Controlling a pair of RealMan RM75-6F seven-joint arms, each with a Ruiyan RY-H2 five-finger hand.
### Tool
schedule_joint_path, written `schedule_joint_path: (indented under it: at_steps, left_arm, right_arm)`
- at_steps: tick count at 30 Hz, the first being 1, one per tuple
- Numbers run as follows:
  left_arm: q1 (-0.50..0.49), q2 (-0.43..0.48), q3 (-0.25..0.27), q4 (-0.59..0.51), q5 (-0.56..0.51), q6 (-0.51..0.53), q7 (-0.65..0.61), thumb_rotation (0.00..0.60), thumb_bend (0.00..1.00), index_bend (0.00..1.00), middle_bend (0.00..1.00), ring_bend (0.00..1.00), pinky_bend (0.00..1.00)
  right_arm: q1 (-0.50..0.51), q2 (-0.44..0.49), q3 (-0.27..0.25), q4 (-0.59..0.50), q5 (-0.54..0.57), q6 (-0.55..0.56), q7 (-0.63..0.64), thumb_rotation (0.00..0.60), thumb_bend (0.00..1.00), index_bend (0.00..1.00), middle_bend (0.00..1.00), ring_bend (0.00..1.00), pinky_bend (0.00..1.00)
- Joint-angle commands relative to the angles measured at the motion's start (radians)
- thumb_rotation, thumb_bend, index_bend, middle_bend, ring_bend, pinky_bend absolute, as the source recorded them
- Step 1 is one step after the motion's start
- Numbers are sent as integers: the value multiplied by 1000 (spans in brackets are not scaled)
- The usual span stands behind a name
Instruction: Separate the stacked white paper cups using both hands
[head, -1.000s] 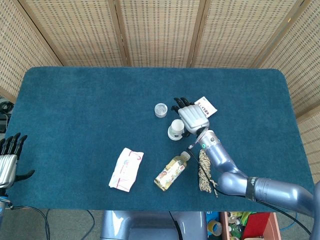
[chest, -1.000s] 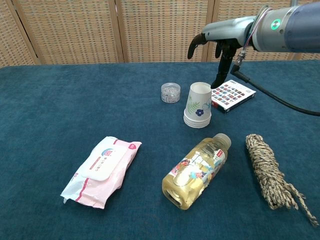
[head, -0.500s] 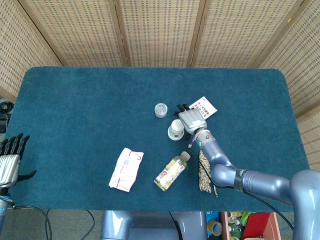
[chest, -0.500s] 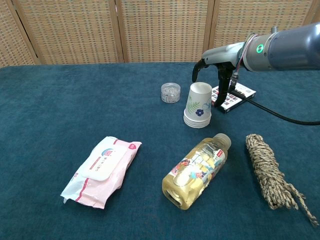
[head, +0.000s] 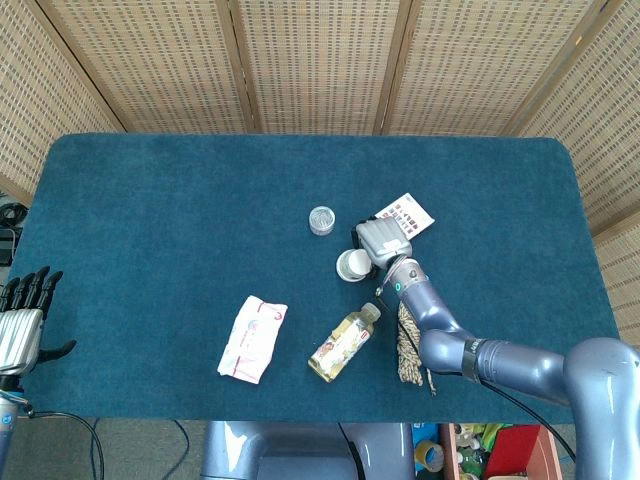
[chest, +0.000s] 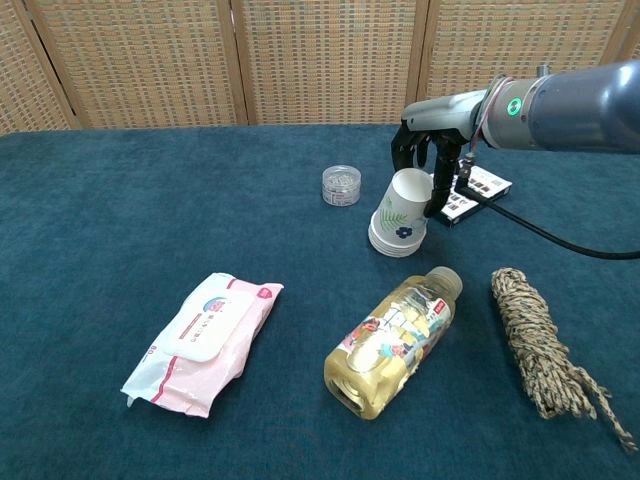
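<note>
We clamp right robot hand (chest: 428, 165) on tilted paper cups (chest: 400, 214), bracing stack for separation; left robot hand (head: 20, 322) far off, fingers apart.

Right hand (chest: 428, 160) gripping tilted stack of white paper cups (chest: 399, 213) on blue table (chest: 120, 200), small clear jar (chest: 341, 185), wipes pack (chest: 203, 341), juice bottle (chest: 393, 341), rope bundle (chest: 540, 345), card box (chest: 470, 192)
</note>
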Motion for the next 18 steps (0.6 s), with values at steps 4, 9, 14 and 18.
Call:
schedule_joint_path:
  at_steps: [4,9,14,18]
  left_arm:
    - [0,-3,-1,3,5,6,-8,600,162,0,0,0,0]
    - [3,-4,-2,3,9,16,-18,600,161,0,0,0,0]
    - [3,-5,-2,3,16,19,-34,600,161,0,0,0,0]
    - [3,-8,-1,4,24,23,-47,600,161,0,0,0,0]
  right_arm:
    - [-46,18,18,-44,-92,48,92,600,233,735,626,510,751]
    - [-95,49,53,-90,-136,111,178,600,236,764,656,544,796]
    - [-163,104,110,-163,-154,153,310,600,236,766,659,549,802]
    - [-220,166,154,-225,-165,131,434,600,237,766,659,548,802]
